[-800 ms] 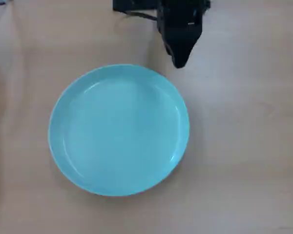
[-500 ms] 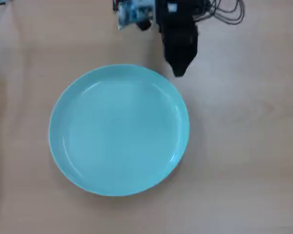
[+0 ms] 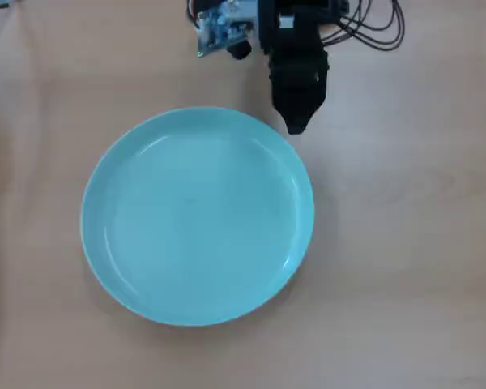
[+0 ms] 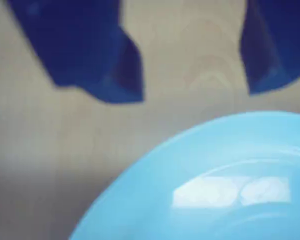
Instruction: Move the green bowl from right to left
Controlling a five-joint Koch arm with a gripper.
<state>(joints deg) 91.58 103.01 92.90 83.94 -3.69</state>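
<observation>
Green bowl (image 3: 198, 216) is placed mid-table (image 3: 405, 267), empty. End effector (image 3: 296, 123) is held wide open just beside its far rim; the glossy low rim could be slipped off.

No text, label, brand, number or sign can be read in either view. The small blue circuit board (image 3: 220, 28) at the far edge of the worktop (image 3: 405, 243) in the overhead view carries markings too small and blurred to make out. The green bowl (image 3: 197, 215) is plain, with only light reflections on its glaze, and the wrist view is too soft to show any lettering.
</observation>
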